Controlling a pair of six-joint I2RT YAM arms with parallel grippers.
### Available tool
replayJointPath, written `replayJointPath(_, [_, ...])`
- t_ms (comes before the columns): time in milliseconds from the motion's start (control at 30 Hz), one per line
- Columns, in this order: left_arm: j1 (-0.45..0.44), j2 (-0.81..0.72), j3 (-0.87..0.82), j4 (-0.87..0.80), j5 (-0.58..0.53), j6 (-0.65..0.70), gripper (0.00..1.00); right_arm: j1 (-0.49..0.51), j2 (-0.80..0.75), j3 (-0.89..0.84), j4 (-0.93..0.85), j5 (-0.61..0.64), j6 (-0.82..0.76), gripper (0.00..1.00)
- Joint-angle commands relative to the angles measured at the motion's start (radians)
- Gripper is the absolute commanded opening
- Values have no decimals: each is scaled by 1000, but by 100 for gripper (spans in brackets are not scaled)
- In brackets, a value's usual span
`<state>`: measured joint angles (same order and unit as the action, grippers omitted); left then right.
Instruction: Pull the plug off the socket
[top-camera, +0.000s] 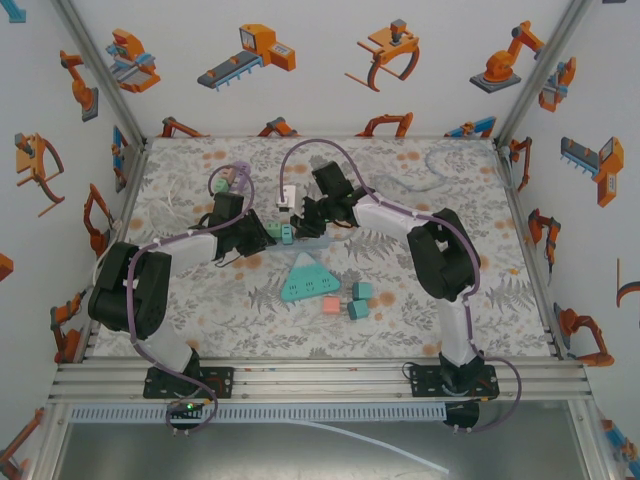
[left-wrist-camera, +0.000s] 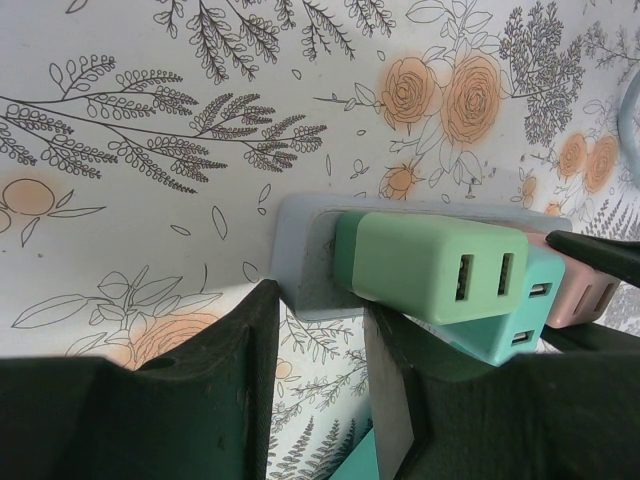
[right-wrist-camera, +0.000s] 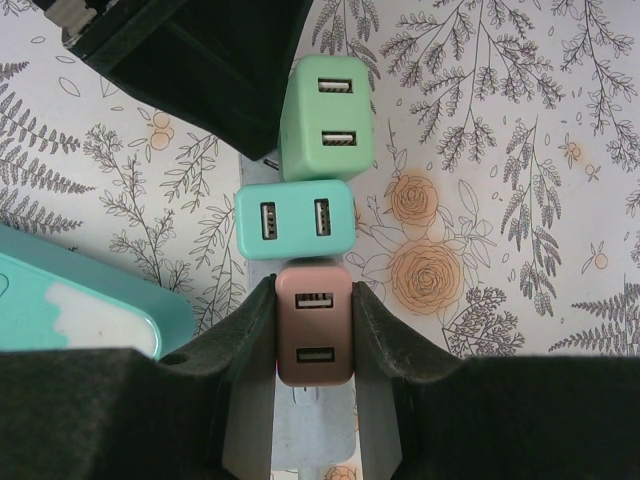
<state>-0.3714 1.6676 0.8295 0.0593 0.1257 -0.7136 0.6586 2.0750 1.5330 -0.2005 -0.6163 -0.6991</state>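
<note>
Right pincer (right-wrist-camera: 313, 290): clenched on the pink plug (right-wrist-camera: 314, 345), one finger on each flank, low centre of the right wrist frame.
Pink plug: seated at the near end of the socket strip (right-wrist-camera: 292, 452), touching the teal plug (right-wrist-camera: 295, 220), with the green plug (right-wrist-camera: 325, 115) beyond.
Left pincer (left-wrist-camera: 320, 315): closed, apparently pinning the strip's other end beside the green plug.
Strip axis: ran top to bottom in the right wrist frame.
Pull line: judged straight off the strip's face, toward that camera.
Nearer arm: right.
</note>
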Motion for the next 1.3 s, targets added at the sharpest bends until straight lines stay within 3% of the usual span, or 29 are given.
replayJointPath(0, [-11,141,-60,-115,-219,38,38,31,-112,39,-73,40,-97,7])
replayJointPath(467, [-10,147,-64,-111,-228,32,38,31,-151,40,-69,-14,-22,7])
replayJointPath(1267, [-9,170,-64,-100,-241,34,37,52,-150,180,-239,58,-26,0])
